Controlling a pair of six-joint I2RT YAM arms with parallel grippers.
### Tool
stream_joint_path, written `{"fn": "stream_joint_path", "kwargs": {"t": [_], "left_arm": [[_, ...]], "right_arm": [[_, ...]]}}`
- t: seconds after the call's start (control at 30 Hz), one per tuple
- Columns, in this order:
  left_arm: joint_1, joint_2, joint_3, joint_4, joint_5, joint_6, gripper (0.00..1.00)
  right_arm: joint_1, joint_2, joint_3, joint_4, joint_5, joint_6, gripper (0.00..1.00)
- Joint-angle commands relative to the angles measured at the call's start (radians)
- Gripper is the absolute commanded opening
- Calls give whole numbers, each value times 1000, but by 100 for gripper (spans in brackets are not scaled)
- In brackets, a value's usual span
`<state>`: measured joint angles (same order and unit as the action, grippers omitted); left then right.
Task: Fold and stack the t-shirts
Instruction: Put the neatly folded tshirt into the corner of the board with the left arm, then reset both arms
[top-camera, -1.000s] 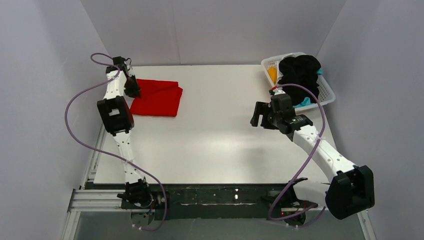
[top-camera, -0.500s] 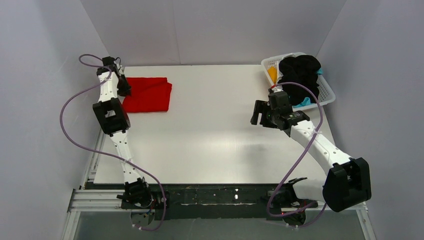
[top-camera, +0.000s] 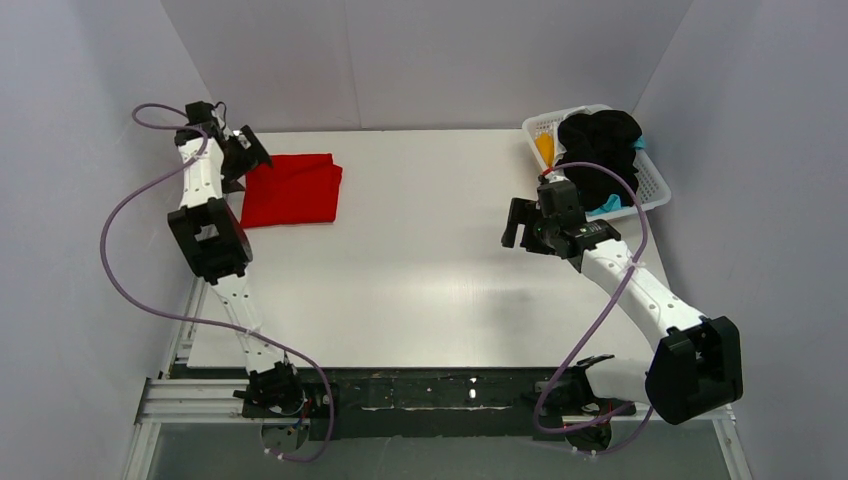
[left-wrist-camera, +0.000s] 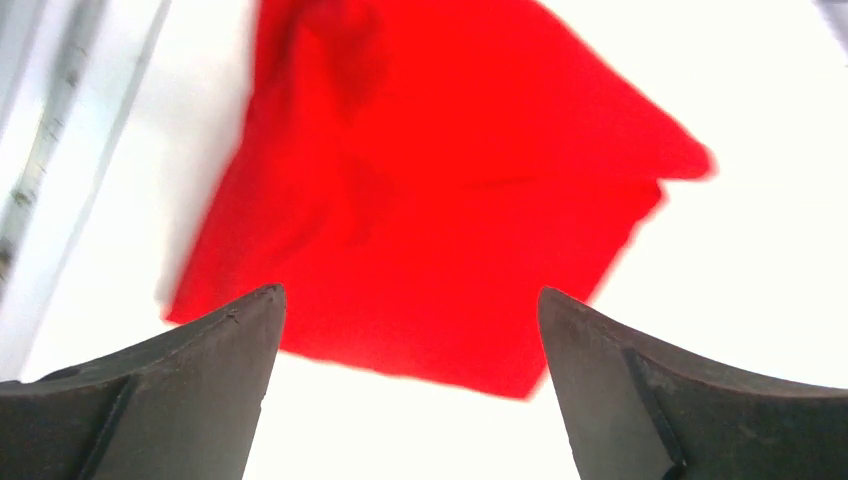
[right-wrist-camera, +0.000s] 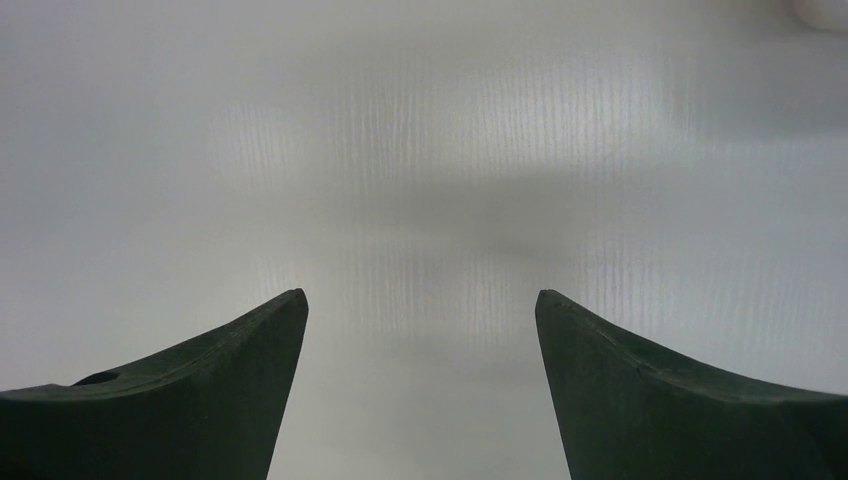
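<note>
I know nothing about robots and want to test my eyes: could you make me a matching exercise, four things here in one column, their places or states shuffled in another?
Things:
1. red t-shirt
2. black t-shirt
3. left end effector
4. right end effector

Places or states:
A. heaped in the white basket
B. open over bare table
C. lying folded at the table's far left
D. open at the red cloth's edge

Pairs: 1-C, 2-A, 3-D, 4-B

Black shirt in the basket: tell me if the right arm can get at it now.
Probably yes. The black shirt lies uncovered atop the basket, and the open, empty right end effector hovers nearby.
</note>
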<state>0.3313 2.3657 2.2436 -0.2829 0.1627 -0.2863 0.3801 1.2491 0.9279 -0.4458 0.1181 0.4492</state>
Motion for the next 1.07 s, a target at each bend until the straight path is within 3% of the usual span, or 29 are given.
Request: {"fn": "stream_joint_path", "kwargs": {"t": [0.0, 0.07, 0.17, 0.23, 0.33, 0.47, 0.57, 0.83, 1.03], "left_arm": [[-25, -329, -154, -18, 185, -172, 98], [-69, -440, -286, -14, 172, -196, 98], [-163, -642, -599, 90, 188, -270, 98], [-246, -805, -872, 195, 193, -317, 98], [-416, -982, -1105, 235, 120, -309, 98], [-617, -1161, -1296, 202, 62, -290, 98], [-698, -1286, -1444, 197, -24, -340, 98], [-714, -1432, -1653, 35, -127, -325, 98], [-715, -1468, -1689, 68, -128, -340, 98]], "right_arm": [[2, -67, 24, 53, 42, 16, 93], [0, -103, -17, 88, 50, 12, 93], [0, -154, -66, 113, 58, 18, 93], [0, -187, -92, 118, 67, 26, 94], [-1, -241, -133, 116, 76, 44, 94], [-1, -310, -209, 148, 64, 66, 94], [0, -354, -266, 164, 75, 91, 94], [-1, -449, -392, 169, 144, 69, 93], [-1, -498, -455, 209, 144, 85, 94]]}}
